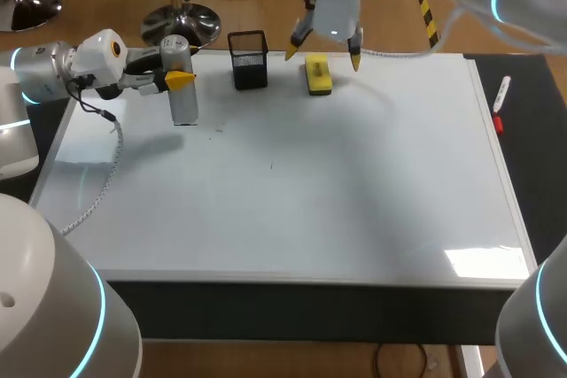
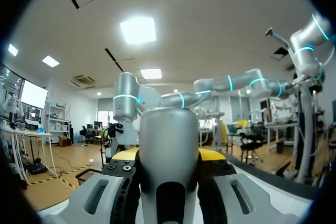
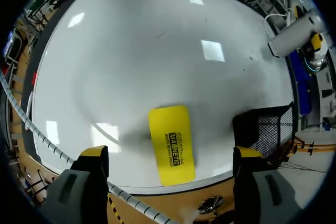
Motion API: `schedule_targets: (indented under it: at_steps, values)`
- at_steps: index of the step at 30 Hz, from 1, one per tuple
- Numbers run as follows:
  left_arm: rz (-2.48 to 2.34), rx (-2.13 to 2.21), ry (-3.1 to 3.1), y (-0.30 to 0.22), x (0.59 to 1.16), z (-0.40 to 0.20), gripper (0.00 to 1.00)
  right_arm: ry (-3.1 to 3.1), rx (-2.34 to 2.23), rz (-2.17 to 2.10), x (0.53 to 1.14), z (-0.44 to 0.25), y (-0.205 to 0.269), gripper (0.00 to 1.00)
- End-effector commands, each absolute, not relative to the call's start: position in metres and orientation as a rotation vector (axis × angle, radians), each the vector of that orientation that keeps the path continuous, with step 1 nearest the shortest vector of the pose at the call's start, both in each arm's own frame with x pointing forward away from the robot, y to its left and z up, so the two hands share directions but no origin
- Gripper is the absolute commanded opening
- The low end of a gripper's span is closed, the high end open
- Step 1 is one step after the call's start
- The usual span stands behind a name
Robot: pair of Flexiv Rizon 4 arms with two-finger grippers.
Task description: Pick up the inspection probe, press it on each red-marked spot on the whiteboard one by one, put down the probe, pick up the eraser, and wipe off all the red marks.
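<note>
The silver cylindrical probe stands upright over the whiteboard's far left corner, with my left gripper shut on it from the side. In the left wrist view the probe fills the gap between the yellow-tipped fingers. The yellow eraser lies flat on the board's far edge. Just above it hangs my right gripper, open, touching nothing. In the right wrist view the eraser lies below the wide-spread fingers. I see no red marks on the whiteboard, only tiny dark specks.
A black mesh pen holder stands between the probe and the eraser, close beside the right gripper's finger. A red-capped marker lies on the black mat right of the board. A white cable trails over the board's left side.
</note>
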State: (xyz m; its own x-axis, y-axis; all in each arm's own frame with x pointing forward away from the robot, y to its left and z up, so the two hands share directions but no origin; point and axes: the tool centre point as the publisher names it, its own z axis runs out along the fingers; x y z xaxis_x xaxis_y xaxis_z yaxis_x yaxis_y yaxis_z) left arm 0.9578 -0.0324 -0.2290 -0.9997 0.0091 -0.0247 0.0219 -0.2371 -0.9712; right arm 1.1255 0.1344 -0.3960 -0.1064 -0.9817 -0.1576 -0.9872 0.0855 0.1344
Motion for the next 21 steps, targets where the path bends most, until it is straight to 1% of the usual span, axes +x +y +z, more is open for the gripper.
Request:
schedule_targets:
  at_steps: [1, 14, 21]
  values:
    - [-2.461, 0.039, 1.934, -0.033, 0.957, -0.228, 0.0, 2.202, -1.957, 0.351, 1.102, -0.369, 0.113, 1.0]
    - [-2.461, 0.039, 1.934, -0.033, 0.957, -0.228, 0.0, 2.242, -1.624, 0.445, 1.105, -0.311, 0.098, 1.0]
    - [-2.461, 0.039, 1.934, -0.033, 0.957, -0.228, 0.0, 2.419, -1.402, 0.468, 1.11, -0.285, 0.092, 1.0]
